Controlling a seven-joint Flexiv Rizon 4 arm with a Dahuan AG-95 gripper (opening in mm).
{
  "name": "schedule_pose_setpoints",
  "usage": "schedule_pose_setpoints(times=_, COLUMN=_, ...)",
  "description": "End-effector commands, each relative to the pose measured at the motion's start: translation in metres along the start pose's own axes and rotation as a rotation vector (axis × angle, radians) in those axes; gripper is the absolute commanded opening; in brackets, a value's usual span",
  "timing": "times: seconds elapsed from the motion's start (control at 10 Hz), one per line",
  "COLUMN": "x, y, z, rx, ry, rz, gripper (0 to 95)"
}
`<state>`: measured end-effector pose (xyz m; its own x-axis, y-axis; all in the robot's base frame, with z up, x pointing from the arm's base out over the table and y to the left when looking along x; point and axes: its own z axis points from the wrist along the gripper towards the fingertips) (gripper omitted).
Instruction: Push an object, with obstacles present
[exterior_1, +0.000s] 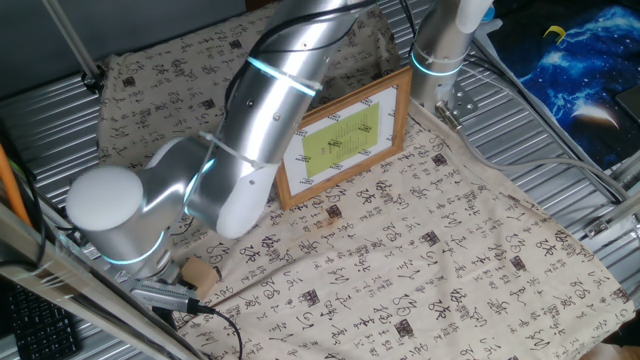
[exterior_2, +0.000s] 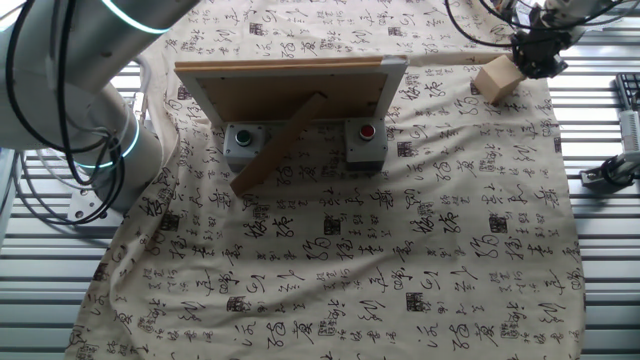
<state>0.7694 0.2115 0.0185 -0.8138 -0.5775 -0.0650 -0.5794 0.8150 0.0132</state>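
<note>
Beside the jaws (exterior_2: 540, 62) sits the wooden cube (exterior_2: 499, 78).

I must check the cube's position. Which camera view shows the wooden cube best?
The other fixed view: the wooden cube is unobstructed at the cloth's edge, beside the tool. In one fixed view, the cube sits low and partly hidden by the arm.

A matt, wrinkled cloth (exterior_2: 330, 260) printed with dark characters is covering the ribbed grey metal table (exterior_1: 560, 190). The arm's shell (exterior_1: 270, 100) at upper left is gleaming — smooth silver and glossy white. The picture frame (exterior_1: 345, 140) is showing a brown wooden border, and its back (exterior_2: 290, 90) looks like plain matt board. The cube (exterior_2: 497, 79) at upper right is showing pale, unfinished wood — dull rather than shiny.
</note>
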Motion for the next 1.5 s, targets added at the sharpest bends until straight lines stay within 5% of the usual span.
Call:
schedule_pose_setpoints(times=0.1, x=0.009, y=0.0, z=-0.003, rx=0.004, ry=-0.008, rz=-0.005, gripper=0.0)
schedule_pose_setpoints(times=0.8, x=0.062, y=0.003, z=-0.014, rx=0.005, ry=-0.015, rz=-0.004, gripper=0.0)
schedule_pose_setpoints(times=1.2, x=0.075, y=0.01, z=-0.016, rx=0.008, ry=-0.018, rz=0.001, gripper=0.0)
schedule_pose_setpoints(times=1.5, x=0.075, y=0.009, z=-0.016, rx=0.049, ry=0.005, rz=-0.057, gripper=0.0)
